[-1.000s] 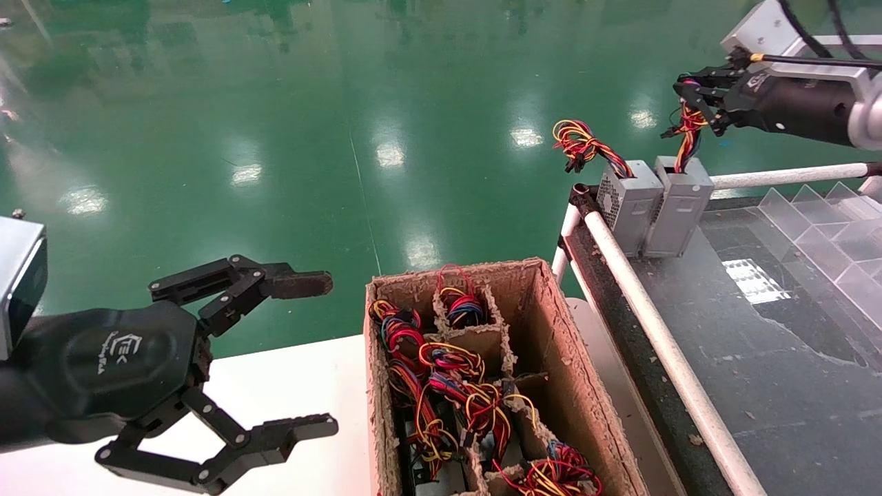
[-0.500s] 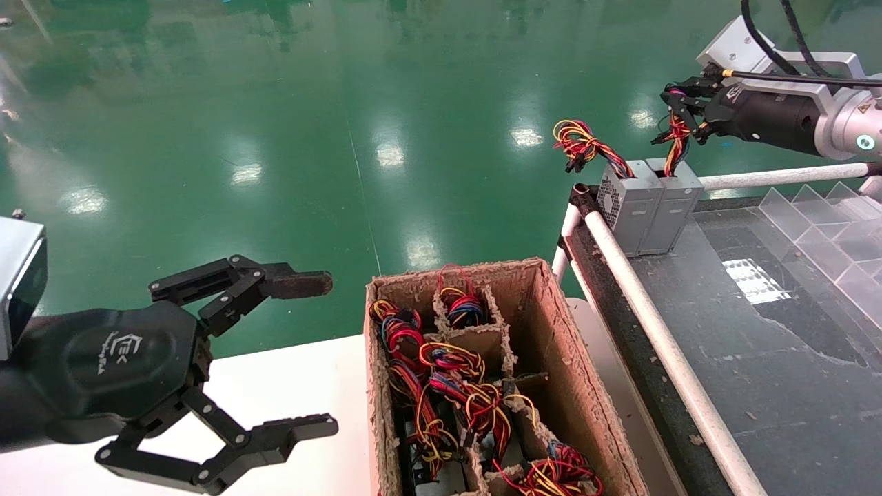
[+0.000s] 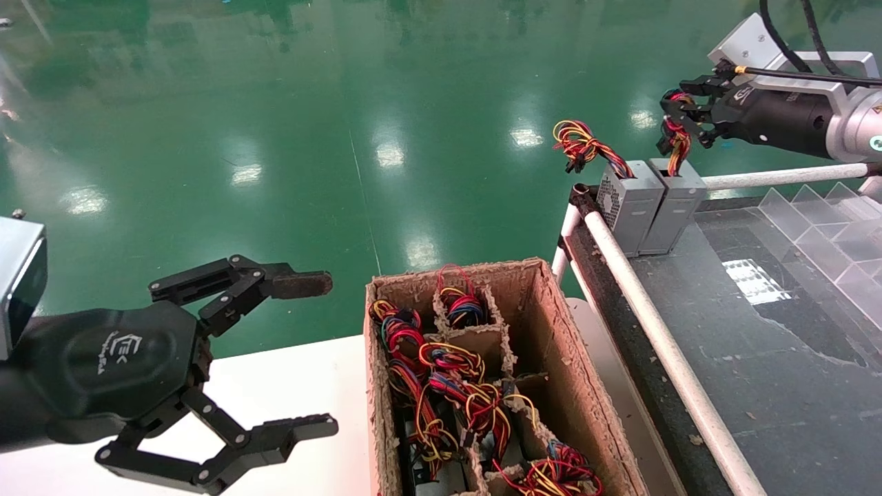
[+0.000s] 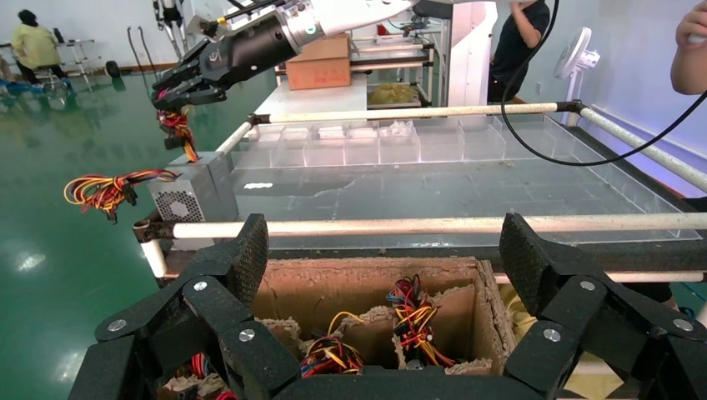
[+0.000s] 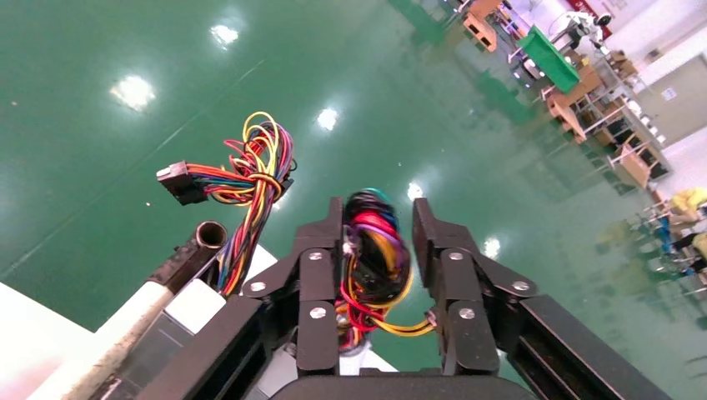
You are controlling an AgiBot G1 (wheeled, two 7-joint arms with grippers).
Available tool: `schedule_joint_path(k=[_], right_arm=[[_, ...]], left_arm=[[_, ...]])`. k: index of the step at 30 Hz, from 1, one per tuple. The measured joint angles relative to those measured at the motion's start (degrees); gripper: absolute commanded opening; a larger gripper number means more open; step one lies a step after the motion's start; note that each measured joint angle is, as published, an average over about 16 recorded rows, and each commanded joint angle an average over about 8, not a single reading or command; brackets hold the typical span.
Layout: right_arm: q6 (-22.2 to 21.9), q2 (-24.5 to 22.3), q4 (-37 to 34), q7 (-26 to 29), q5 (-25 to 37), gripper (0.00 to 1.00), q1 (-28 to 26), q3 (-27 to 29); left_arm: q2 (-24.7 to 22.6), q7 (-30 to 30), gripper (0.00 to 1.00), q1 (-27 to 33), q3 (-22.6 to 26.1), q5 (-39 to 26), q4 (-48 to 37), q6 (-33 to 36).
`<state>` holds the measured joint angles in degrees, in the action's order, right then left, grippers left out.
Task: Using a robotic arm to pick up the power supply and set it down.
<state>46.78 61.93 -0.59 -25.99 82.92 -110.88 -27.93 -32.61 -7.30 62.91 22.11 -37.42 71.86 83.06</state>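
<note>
Power supply (image 3: 675, 207) is stood upright at the far corner of the dark conveyor table (image 3: 758, 358), touching its twin grey box (image 3: 630, 203), whose wire bundle (image 3: 579, 146) juts sideways. Its upright wire tuft (image 5: 373, 258) is clamped between the fingers of the right gripper (image 3: 679, 124). The left gripper (image 3: 303, 351) is held spread wide beside the cardboard box (image 3: 551, 358) of wired units.

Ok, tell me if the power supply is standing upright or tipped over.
Upright. The power supply stands on end on the black table beside its twin, its wires rising into the right gripper.
</note>
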Motion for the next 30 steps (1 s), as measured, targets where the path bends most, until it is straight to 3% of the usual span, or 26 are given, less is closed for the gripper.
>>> schedule_joint_path(k=[17,30], right_arm=[[3.2,-1.7,1.4,2.2,-3.9,1.0,-0.3,2.6],[9.0,-5.6,11.9,6.9,-10.5,1.0,6.5,4.9]], left_arm=[[0.0,0.0,1.0,0.0,0.0,0.0,0.0,0.0],[0.0,0.0,1.0,0.0,0.0,0.0,0.0,0.0]])
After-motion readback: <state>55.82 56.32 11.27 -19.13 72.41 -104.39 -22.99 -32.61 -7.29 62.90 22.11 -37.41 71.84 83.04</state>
